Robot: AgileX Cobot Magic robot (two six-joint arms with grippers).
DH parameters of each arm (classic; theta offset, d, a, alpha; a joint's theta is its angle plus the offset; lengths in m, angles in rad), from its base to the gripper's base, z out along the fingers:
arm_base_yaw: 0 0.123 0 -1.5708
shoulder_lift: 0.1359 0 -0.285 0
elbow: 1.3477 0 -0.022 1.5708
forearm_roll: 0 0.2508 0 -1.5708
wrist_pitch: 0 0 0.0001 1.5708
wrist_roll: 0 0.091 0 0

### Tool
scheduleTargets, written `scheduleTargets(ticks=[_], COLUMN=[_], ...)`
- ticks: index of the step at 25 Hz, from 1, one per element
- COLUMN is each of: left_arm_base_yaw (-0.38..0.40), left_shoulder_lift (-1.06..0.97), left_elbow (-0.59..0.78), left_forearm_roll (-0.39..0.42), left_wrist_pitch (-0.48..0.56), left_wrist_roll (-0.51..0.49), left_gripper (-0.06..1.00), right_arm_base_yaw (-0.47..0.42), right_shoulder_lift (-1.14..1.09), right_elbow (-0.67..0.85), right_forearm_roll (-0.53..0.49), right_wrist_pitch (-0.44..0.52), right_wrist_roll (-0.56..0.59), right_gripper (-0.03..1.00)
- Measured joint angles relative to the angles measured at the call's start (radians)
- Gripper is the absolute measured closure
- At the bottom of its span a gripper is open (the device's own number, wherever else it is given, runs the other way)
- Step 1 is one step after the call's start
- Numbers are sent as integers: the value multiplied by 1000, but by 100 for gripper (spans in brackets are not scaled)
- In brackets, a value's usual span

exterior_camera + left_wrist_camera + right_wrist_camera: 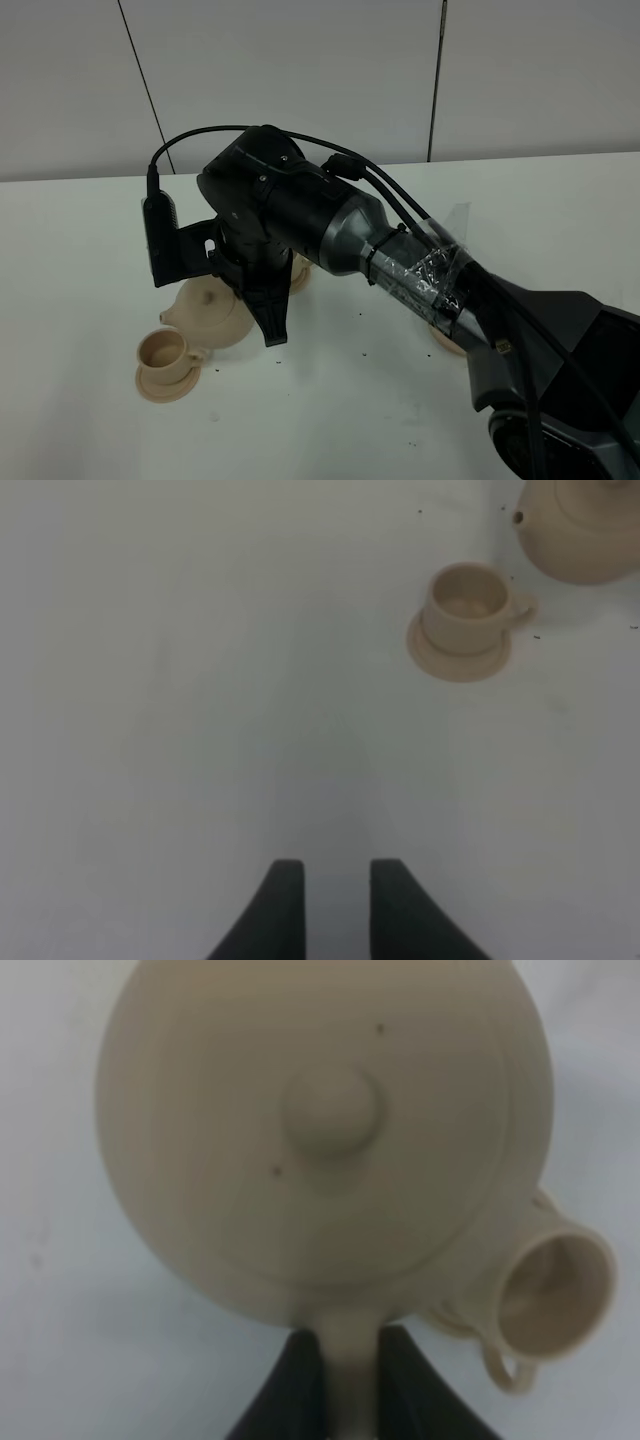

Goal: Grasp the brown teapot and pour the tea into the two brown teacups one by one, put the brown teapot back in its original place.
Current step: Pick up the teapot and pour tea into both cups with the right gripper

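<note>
Though overhead-hidden, pincer (350, 1360) seemingly grips teapot (325, 1130).

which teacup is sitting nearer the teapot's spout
The teacup in full view on its saucer, front left of the brown teapot; the other teacup is mostly hidden behind the right gripper.

Tan-beige teapot (330, 1140) and teacup (468, 602), white table (180, 680), black arm (290, 205).

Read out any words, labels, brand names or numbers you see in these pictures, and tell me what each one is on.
No text can be read.
The brown teapot and the teacup are plain, with no lettering.
A small yellowish mark on the right arm is too small to read.
</note>
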Motion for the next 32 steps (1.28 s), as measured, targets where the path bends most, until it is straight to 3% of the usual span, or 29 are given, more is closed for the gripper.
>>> scheduleTargets(ticks=[14, 32], left_arm_base_yaw=[0, 0], left_shoulder_lift=[0, 0], left_elbow=[0, 0], left_forearm_roll=[0, 0], left_wrist_pitch=[0, 0], left_wrist_roll=[0, -1], left_gripper=[71, 71], right_arm_base_yaw=[48, 88], right_shoulder_lift=[0, 0], right_elbow=[0, 0], right_forearm_roll=[-120, -220], right_wrist_pitch=[-8, -92], right_wrist_roll=[46, 83], right_gripper=[87, 87])
